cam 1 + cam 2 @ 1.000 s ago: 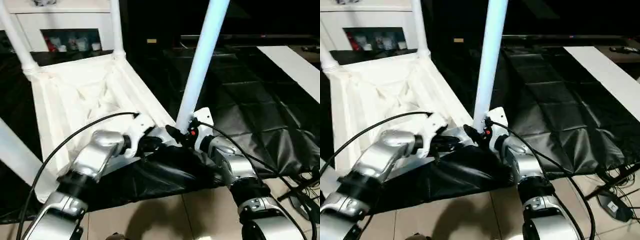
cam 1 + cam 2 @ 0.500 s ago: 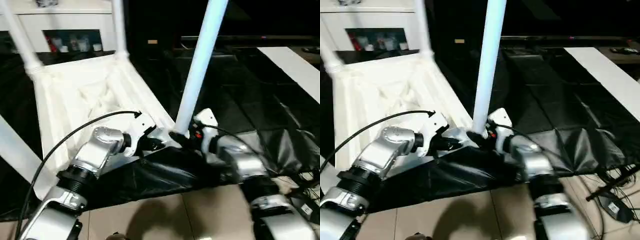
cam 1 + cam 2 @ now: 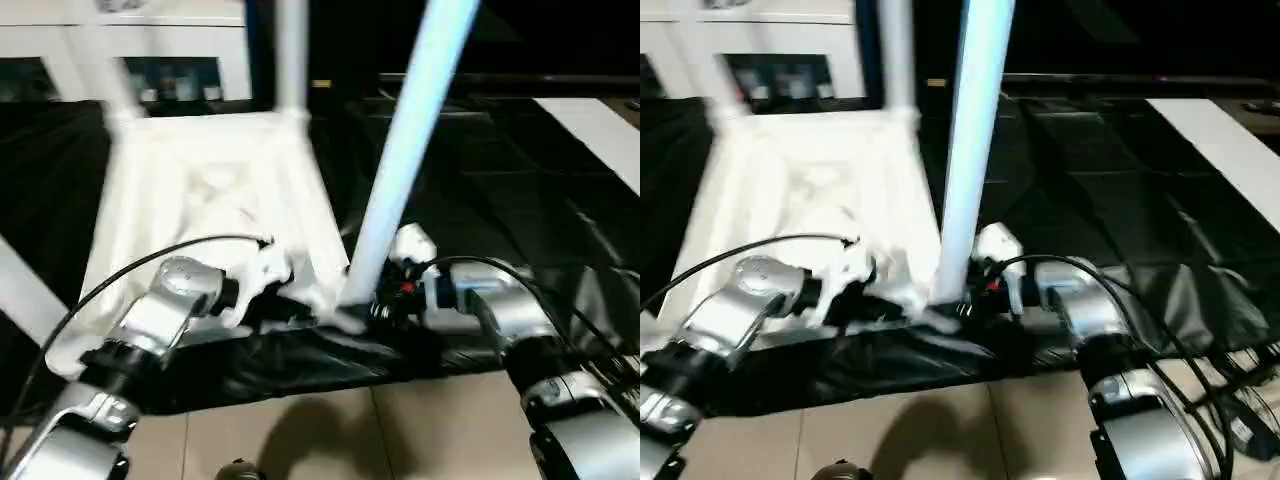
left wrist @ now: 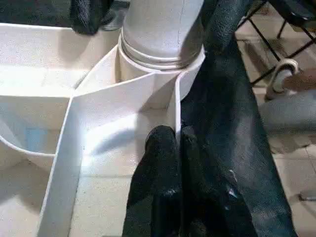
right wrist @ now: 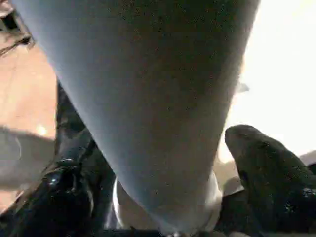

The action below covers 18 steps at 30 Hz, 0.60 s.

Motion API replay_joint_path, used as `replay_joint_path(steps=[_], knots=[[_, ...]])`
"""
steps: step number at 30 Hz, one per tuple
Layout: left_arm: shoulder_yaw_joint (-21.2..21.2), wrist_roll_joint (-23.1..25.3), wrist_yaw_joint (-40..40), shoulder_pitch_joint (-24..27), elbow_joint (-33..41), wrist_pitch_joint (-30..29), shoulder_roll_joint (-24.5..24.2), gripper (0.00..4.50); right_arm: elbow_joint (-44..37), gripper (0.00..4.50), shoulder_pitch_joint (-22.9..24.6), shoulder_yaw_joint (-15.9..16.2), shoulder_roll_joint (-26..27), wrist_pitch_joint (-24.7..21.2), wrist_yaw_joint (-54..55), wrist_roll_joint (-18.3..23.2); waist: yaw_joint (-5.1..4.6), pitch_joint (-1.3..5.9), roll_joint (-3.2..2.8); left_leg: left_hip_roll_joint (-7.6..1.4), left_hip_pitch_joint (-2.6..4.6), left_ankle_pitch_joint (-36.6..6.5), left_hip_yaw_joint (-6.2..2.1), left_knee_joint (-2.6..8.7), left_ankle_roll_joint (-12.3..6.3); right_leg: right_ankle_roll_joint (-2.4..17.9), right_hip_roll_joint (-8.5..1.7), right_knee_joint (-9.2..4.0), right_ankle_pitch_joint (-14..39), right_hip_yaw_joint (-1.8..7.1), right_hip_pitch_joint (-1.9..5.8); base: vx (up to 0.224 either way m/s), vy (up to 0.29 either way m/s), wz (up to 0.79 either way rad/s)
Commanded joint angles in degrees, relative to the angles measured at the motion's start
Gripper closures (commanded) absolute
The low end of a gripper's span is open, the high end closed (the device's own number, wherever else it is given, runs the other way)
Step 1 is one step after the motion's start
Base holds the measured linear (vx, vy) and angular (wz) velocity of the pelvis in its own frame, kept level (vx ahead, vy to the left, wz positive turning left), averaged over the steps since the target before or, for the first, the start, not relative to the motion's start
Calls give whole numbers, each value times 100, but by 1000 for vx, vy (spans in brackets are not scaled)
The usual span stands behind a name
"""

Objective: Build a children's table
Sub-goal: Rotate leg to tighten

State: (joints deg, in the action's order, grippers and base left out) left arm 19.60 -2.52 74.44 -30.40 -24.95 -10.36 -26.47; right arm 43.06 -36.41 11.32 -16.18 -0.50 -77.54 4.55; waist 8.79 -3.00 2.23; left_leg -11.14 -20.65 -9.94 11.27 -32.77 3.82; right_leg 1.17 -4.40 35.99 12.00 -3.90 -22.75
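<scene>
The children's table (image 3: 200, 190) lay upside down on a black sheet (image 3: 520, 200) spread over a raised work table, its ribbed underside facing up and its long axis running away from the robot. Its near edge sat close to the sheet's front hem, beyond which bare floor tiles (image 3: 330, 430) showed. Dark open sheet stretched away to the right of the table, up to a white strip (image 3: 600, 130) at the far right. A white cabinet (image 3: 150, 50) stood just behind the far edge.

Legs (image 3: 415, 150) rose from the corner sockets, the near-right one leaning slightly to the right as it climbed.

The left tool (image 4: 170, 143) was closed, its fingers pinching the table's thin rim wall between them just beside the near-right socket (image 4: 158, 54). The right tool (image 5: 163, 173) stood open, its fingers (image 5: 266, 163) on either side of that leg's base, without visibly clamping it.
</scene>
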Motion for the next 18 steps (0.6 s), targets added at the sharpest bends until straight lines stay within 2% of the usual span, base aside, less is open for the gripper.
replay_joint_path(steps=[1, 2, 6, 8, 11, 13, 18], knots=[[259, 49, 258, 61, 24, 89, 47, 450, 27, 86, -118, 111, -34, 68, -174, -49, -14, 355, -46, -282, 84, -1101, -108, 332, -183, 1382, -443, -393, 544, 289, 272, 0, 0, 0], [272, 55, 299, 41, -39, 185, 8, 450, 85, 90, -168, 169, -10, 13, -317, -9, -14, 360, -18, -278, 77, -1084, -110, 330, -191, 1372, -443, -388, 564, 287, 276, 0, 0, 0], [271, 59, 359, 9, -109, 252, -4, 450, 187, 121, -231, 298, 9, -20, -569, -14, -6, 366, -18, -270, 62, -962, -109, 316, -214, 1365, -447, -374, 505, 289, 277, 0, 0, 0], [256, 54, 366, -3, -131, 254, 4, 450, 225, 142, -245, 297, 34, -50, -634, -4, 3, 369, -32, -274, 66, -923, -104, 308, -235, 1380, -446, -367, 435, 292, 270, 0, 0, 0], [238, 47, 375, -36, -185, 267, 24, 450, 331, 151, -284, 303, 74, -70, -741, -8, 18, 371, -34, -274, 72, -908, -105, 309, -247, 1405, -441, -358, 374, 284, 264, 0, 0, 0], [232, 35, 384, -58, -215, 265, 37, 450, 387, 179, -304, 304, 88, -91, -801, 5, 22, 369, -47, -275, 73, -973, -106, 313, -221, 1408, -446, -370, 449, 287, 266, 0, 0, 0], [196, -13, 415, -114, -327, 204, 76, 450, 406, 201, -264, 331, 106, -281, -1018, 103, 45, 383, -58, -276, 83, -955, -108, 307, -192, 1424, -434, -350, 342, 285, 267, 0, 0, 0]])
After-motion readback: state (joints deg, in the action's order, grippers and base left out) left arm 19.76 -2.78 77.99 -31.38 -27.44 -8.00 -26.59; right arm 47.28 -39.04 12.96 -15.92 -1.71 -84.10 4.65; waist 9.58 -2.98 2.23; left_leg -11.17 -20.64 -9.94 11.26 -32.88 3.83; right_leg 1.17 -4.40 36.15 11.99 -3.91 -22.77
